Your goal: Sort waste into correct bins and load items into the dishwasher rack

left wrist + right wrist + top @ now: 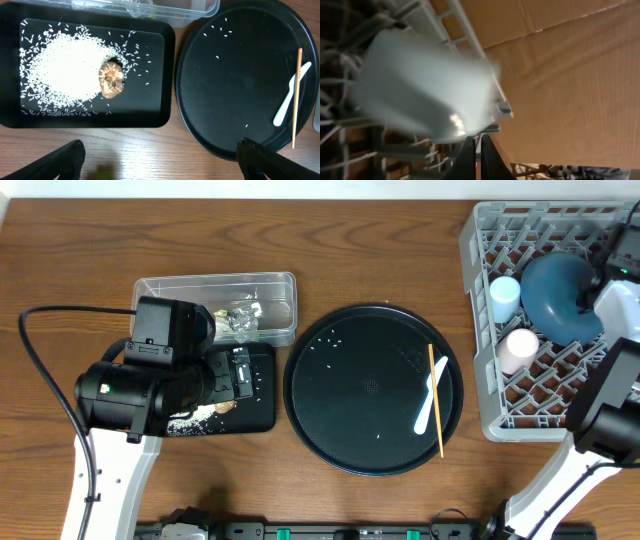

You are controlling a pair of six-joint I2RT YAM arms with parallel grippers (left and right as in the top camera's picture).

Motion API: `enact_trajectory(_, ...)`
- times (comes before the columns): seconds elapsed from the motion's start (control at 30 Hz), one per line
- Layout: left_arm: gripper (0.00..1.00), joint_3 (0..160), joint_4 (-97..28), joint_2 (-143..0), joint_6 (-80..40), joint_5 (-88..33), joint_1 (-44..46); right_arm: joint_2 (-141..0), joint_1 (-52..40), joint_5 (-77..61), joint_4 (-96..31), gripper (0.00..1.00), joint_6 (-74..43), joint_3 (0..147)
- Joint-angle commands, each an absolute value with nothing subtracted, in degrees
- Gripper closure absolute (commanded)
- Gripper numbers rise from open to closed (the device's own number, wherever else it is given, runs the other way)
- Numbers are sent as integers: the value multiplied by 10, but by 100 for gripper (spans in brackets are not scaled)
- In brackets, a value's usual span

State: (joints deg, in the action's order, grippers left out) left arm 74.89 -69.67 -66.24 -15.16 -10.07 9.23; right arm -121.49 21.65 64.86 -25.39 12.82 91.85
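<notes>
My left gripper [161, 146] hangs open, fingers wide apart, above the shallow black bin [167, 75]. That bin holds a heap of white rice [60, 70] and a brown food lump [111, 80]. Crumpled wrappers [240, 320] lie in the clear tub [150, 288]. A white spoon [291, 97] and a chopstick [296, 95] rest on the round black tray [235, 85]. The grey rack [480, 330] holds a light blue cup [503, 295], a pinkish cup [518, 348] and a round blue dish [555, 290]. My right gripper [479, 150] is shut on that blurred dish's rim [425, 85].
A few stray rice grains [222, 32] dot the round tray. My right arm [612, 380] reaches over the rack's right side and hides part of it. A black cable [40, 360] loops on the table at the far left. Cardboard [570, 75] fills the right wrist view's background.
</notes>
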Motion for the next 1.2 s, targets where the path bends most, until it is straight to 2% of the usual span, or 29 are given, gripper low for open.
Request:
enact_trajectory(0.0, 2, 752, -698, -662, -150, -94, 93, -1219, 199, 653, -274, 99, 93, 917)
enact_trajectory(0.23, 2, 752, -698, -662, -150, -94, 93, -1204, 188, 639, -320, 98, 10, 918)
enact_trajectory(0.33, 2, 752, -698, -662, -150, -94, 93, -1166, 178, 532, -344, 77, 2, 918)
enact_trajectory(0.43, 2, 752, -698, -662, -150, -94, 93, -1111, 175, 390, -372, 69, -6, 918)
enact_trajectory(0.57, 2, 752, -698, -662, -150, -94, 93, -1027, 176, 212, -416, 40, -7, 918)
enact_trajectory(0.6, 2, 752, -698, -662, -150, -94, 93, -1004, 175, 164, -427, 36, -13, 918)
enact_trajectory(0.7, 2, 752, -698, -662, -150, -94, 93, -941, 171, 20, -463, 36, -41, 918)
enact_trajectory(0.8, 2, 752, -698, -662, -150, -94, 93, -893, 152, -80, -505, 40, -58, 918)
enact_trajectory(1.03, 2, 752, -698, -662, -150, -94, 93, -874, 36, -91, -652, 48, -104, 916)
enact_trajectory(1.17, 2, 752, -698, -662, -150, -94, 93, -878, -31, -53, -702, 49, -160, 889)
